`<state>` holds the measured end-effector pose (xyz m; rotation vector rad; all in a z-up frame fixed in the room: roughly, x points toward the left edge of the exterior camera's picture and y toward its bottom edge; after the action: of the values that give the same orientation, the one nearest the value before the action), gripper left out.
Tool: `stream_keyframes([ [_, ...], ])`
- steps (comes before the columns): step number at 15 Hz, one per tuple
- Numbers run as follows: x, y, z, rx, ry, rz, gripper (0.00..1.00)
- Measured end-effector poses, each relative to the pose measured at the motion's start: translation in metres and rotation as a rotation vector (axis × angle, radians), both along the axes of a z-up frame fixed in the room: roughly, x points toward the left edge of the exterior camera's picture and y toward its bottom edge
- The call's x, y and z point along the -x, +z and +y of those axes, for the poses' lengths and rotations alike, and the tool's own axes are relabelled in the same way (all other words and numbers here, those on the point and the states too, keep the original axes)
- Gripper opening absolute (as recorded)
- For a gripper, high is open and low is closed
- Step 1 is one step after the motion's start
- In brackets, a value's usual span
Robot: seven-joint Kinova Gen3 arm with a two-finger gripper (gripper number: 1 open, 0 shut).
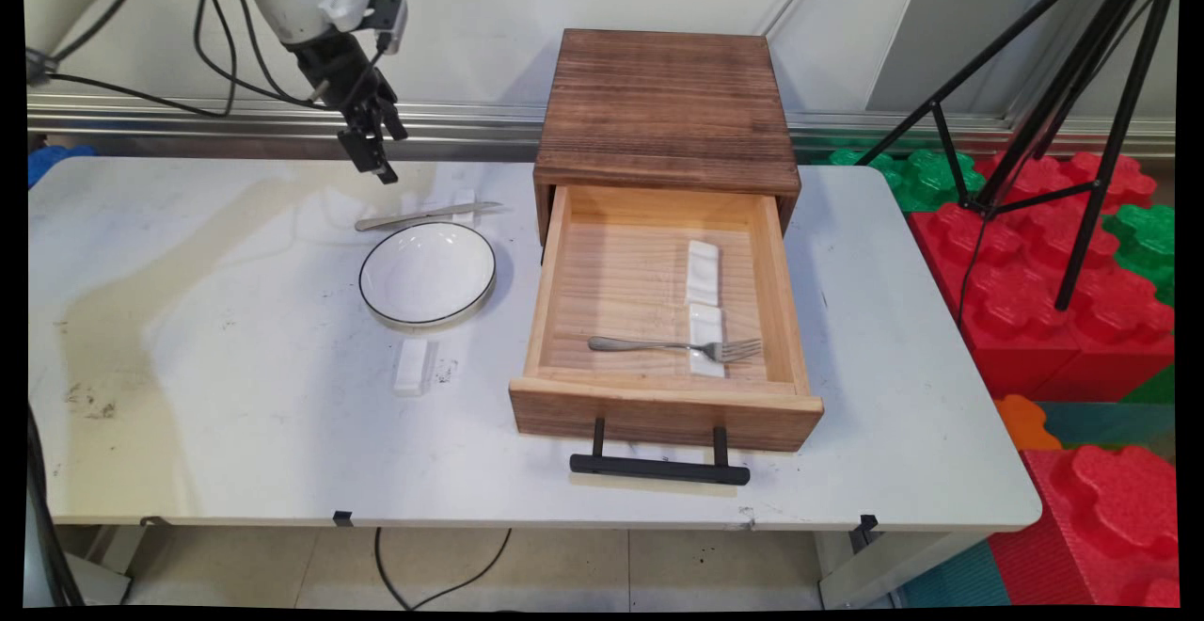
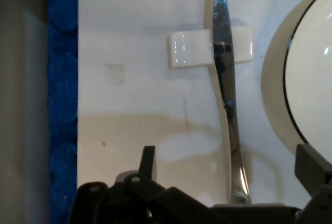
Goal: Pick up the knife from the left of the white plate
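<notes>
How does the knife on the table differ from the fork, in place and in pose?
The knife lies on the open table behind the white bowl; the fork lies inside the open wooden drawer. The knife's blade rests across a white rest near its tip; the fork's tines lie on another white rest. The gripper hovers above the knife's handle, far from the fork. Both are silver-coloured and lie roughly left to right.

Knife (image 1: 428, 215) behind plate (image 1: 427, 275); fork (image 1: 675, 347) apparently in drawer (image 1: 664, 406)
</notes>
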<state>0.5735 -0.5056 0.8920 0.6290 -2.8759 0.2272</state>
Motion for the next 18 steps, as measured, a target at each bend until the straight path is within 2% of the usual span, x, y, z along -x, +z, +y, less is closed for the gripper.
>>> stream_keyframes([
  [8, 0.001, -0.041, -0.031, -0.067, -0.013, 0.023, 1.00],
  [18, 0.009, -0.075, -0.049, -0.088, 0.007, 0.041, 1.00],
])
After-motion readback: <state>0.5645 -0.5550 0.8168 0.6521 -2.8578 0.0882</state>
